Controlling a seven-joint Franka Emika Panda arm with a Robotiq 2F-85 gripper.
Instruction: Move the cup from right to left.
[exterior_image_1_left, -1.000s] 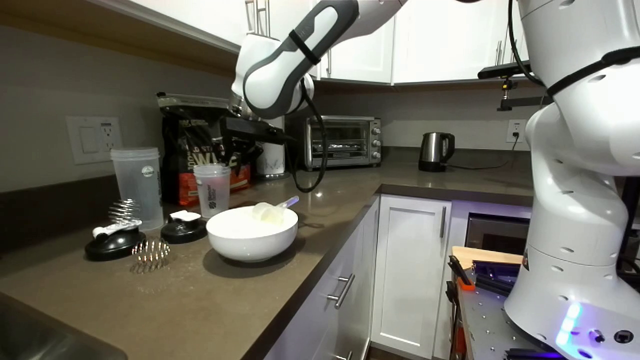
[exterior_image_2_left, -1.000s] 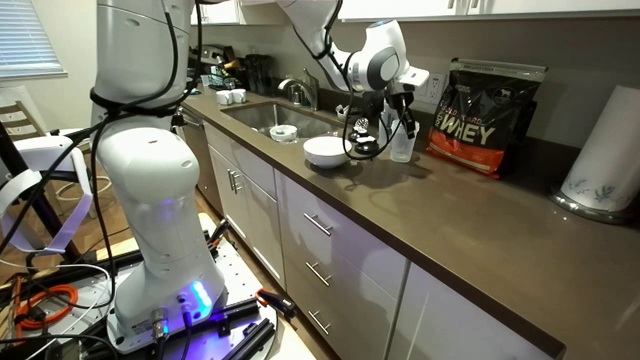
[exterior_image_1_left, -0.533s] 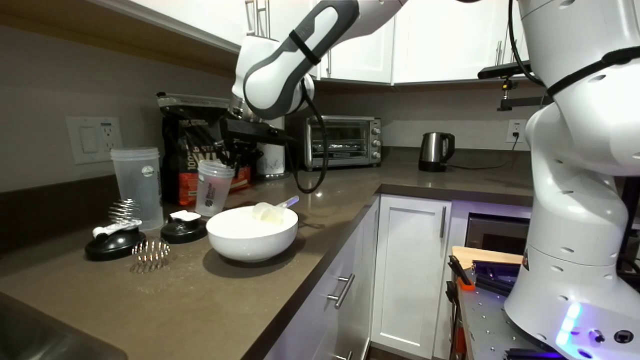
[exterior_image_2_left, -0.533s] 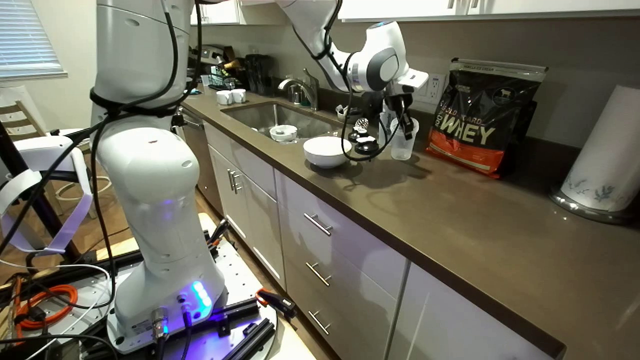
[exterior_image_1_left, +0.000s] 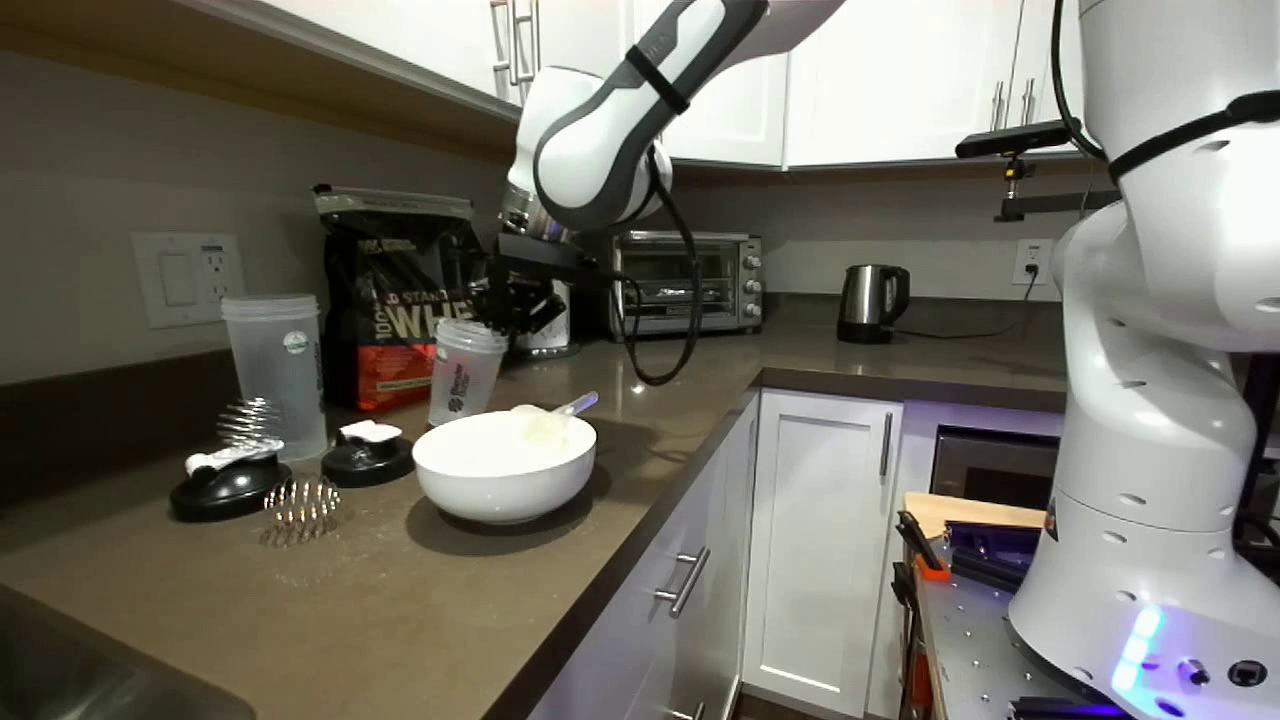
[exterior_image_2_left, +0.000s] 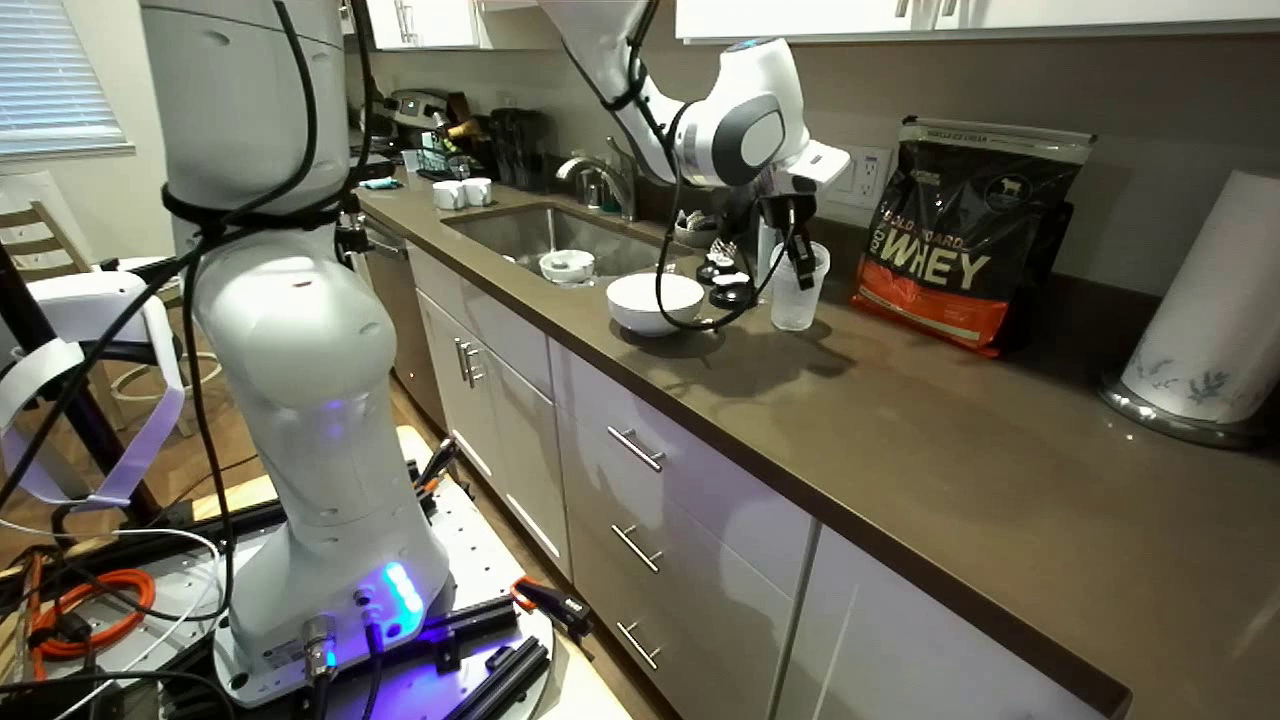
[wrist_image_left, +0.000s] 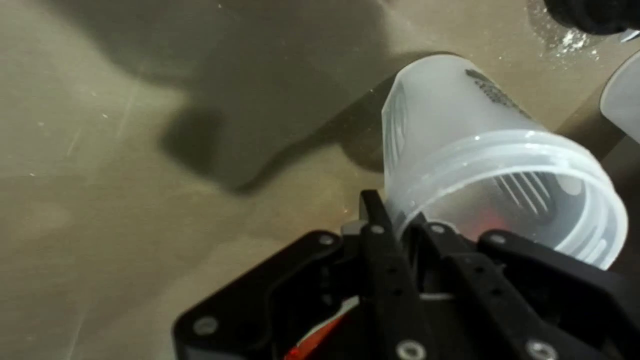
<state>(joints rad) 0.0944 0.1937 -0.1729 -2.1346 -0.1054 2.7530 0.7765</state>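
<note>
We have the cup (wrist_image_left: 445, 105) as a pale, translucent whitish tumbler, slightly tapered, ridged under the rim. Dark print with a round emblem runs up its side in an exterior view. The wrist view gives us a dark mark and pale stripes on the wall, plus a reddish tint inside. It tilts. Whether its base touches the counter (exterior_image_1_left: 400, 620), we can't tell.

Gripper (wrist_image_left: 396, 215): jaws nearly together, clamped on the cup's wall at the rim. We see one of the fingers (wrist_image_left: 392, 280) outside the wall, the other inside the mouth.

The cup sits between the white bowl (exterior_image_1_left: 500, 485) and the whey bag (exterior_image_1_left: 395, 285) in an exterior view, near both. A scoop (exterior_image_1_left: 545, 428) lies in the bowl, handle over its edge. Near the cup are black lids (exterior_image_1_left: 366, 462), then the taller clear container (exterior_image_1_left: 275, 375), upright against the backsplash side. A wire ball (exterior_image_1_left: 302, 510) lies on the counter. Well apart: the paper towel roll (exterior_image_2_left: 1205, 310) and the toaster oven (exterior_image_1_left: 690, 285).
</note>
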